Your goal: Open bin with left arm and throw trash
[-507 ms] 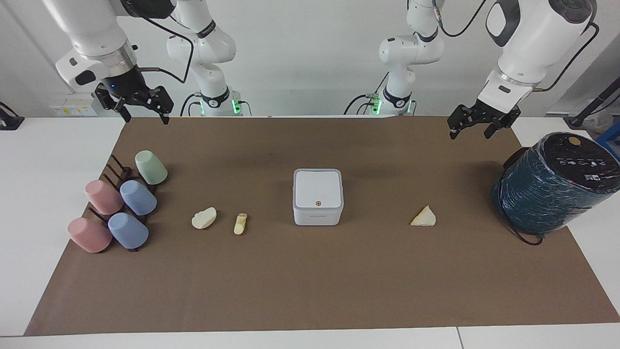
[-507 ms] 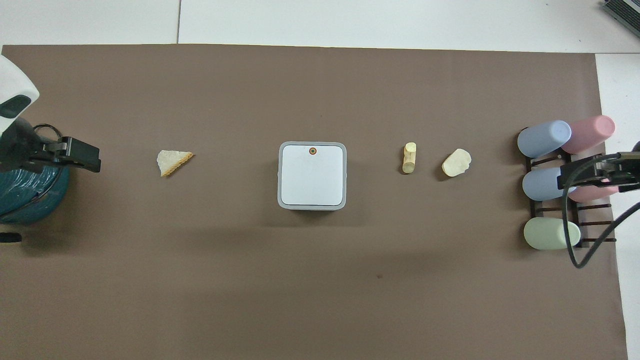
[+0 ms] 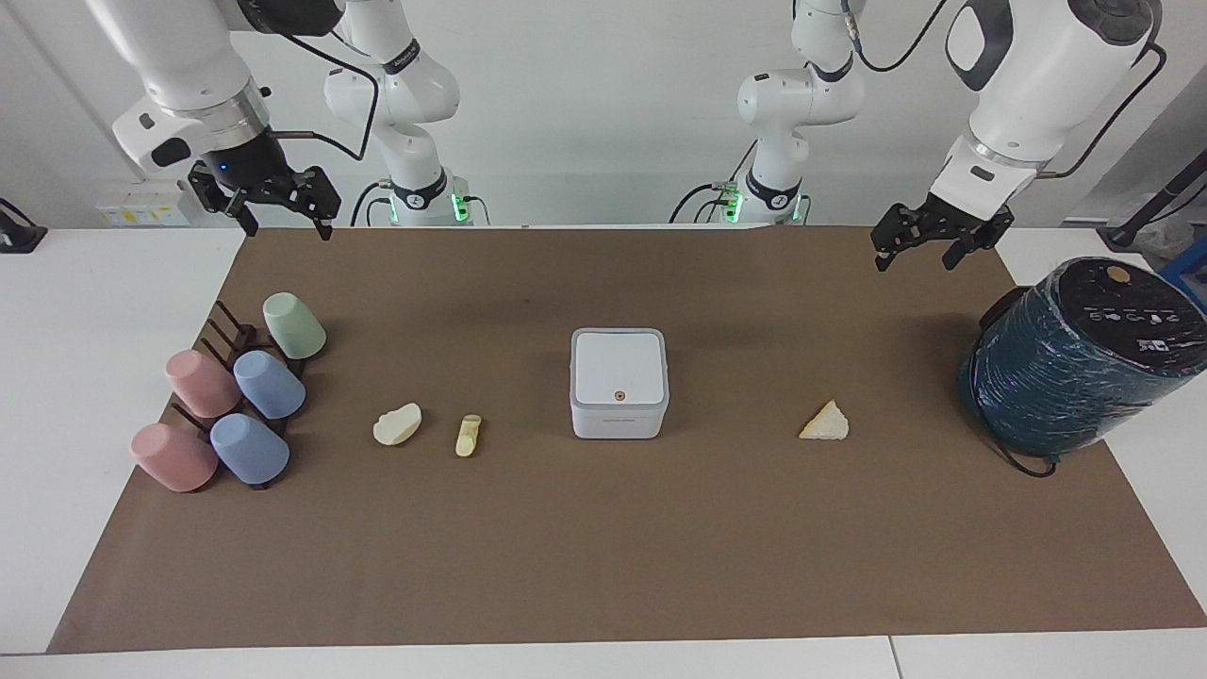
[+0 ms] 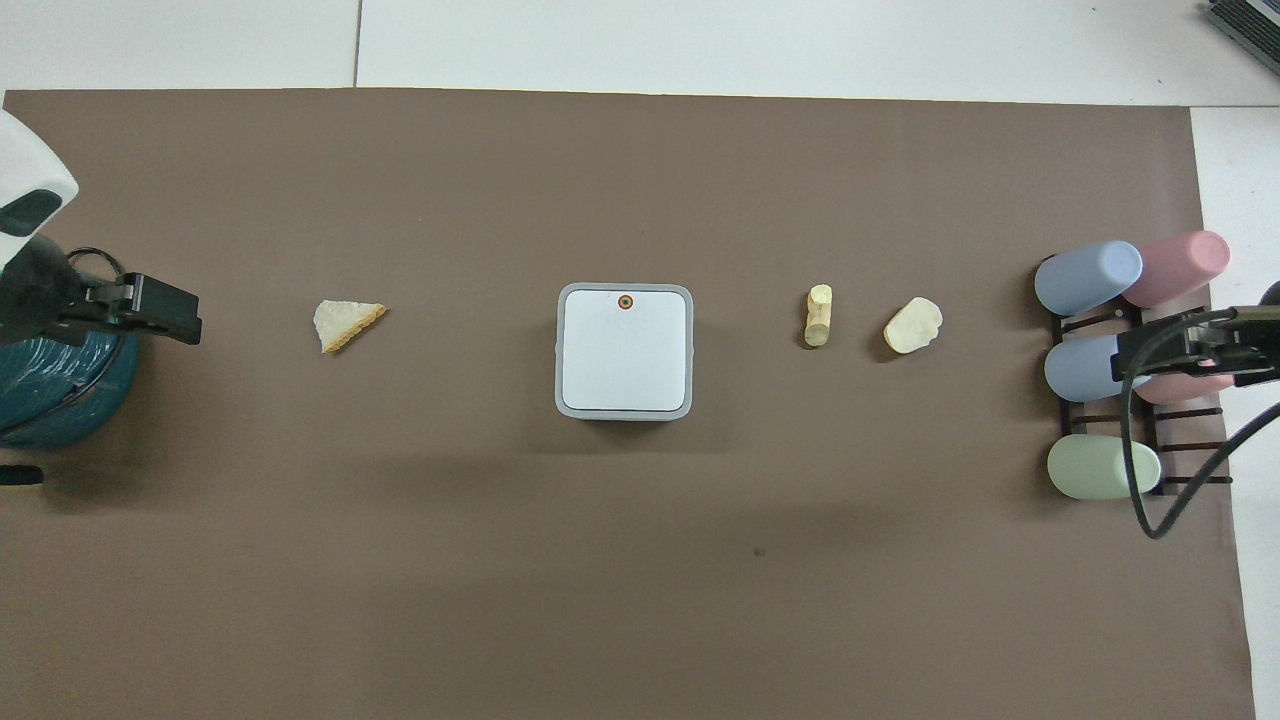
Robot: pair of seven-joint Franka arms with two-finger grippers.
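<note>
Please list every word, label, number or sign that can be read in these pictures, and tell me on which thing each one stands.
No text can be read with certainty.
Bin: a small line of print on its front wall, too small to read; an orange dot on the lid, no letters.
Dark-teal wrapped cylinder: white marks and a round sticker on its black top, too blurred to read.
Cups, scraps of trash, brown mat: no text.

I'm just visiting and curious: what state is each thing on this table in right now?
Bin: lid shut.
Wedge scrap: on the mat, untouched.
Finger-shaped scrap: on the mat.
Lumpy scrap: on the mat.
Cups: tipped on their rack.
Left gripper: open, empty.
Right gripper: open, empty.
</note>
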